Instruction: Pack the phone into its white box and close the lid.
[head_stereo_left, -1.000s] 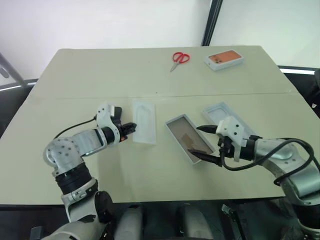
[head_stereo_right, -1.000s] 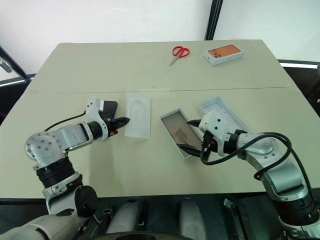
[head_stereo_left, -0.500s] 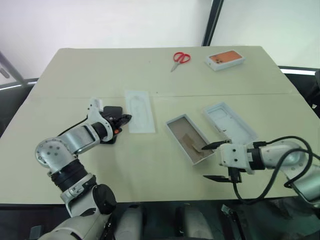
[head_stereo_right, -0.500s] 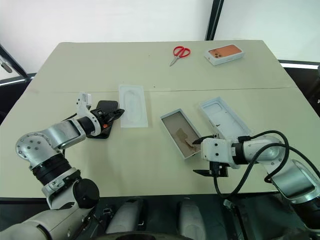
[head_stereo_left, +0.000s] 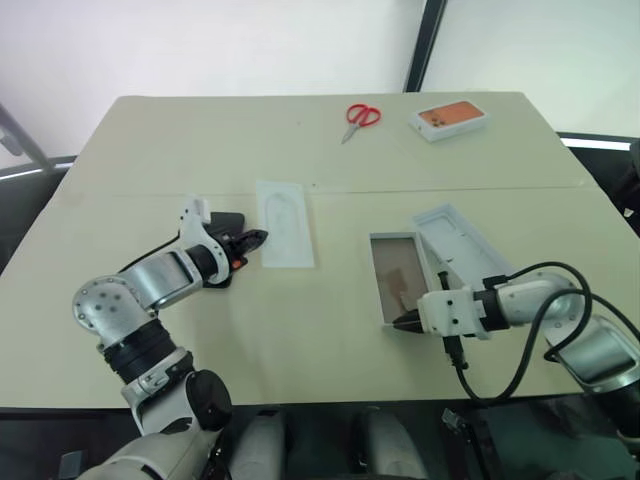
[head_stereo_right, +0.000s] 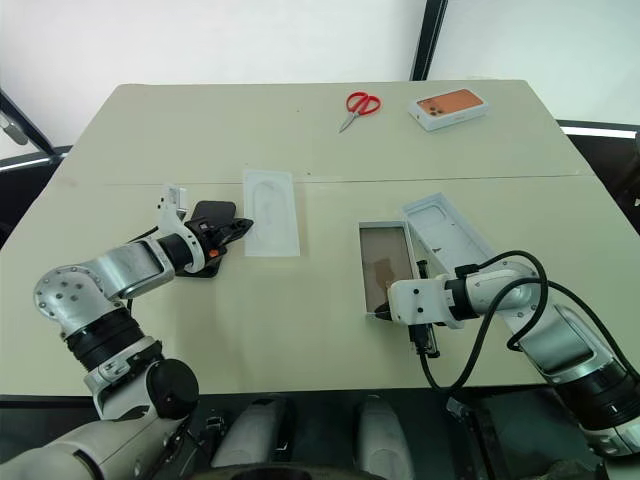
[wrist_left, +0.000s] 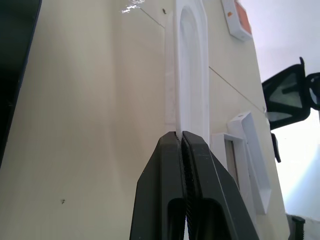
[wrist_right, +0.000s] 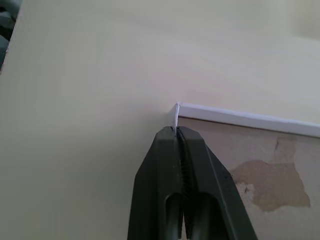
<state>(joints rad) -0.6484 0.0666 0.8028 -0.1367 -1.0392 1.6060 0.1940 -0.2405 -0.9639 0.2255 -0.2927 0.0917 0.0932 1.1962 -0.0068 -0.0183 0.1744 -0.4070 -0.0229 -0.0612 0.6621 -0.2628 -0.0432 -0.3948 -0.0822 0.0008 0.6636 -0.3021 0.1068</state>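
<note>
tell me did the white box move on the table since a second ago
Yes. The white box has swung round: earlier it lay diagonal, apart from the lid; now it lies nearly straight, its far corner against the lid, with the right gripper shut at its near corner.

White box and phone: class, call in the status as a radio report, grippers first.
Left gripper shut at insert tray. Right gripper shut on white box near corner. Phone still out, by left arm. Lid beside box, open side up.
</note>
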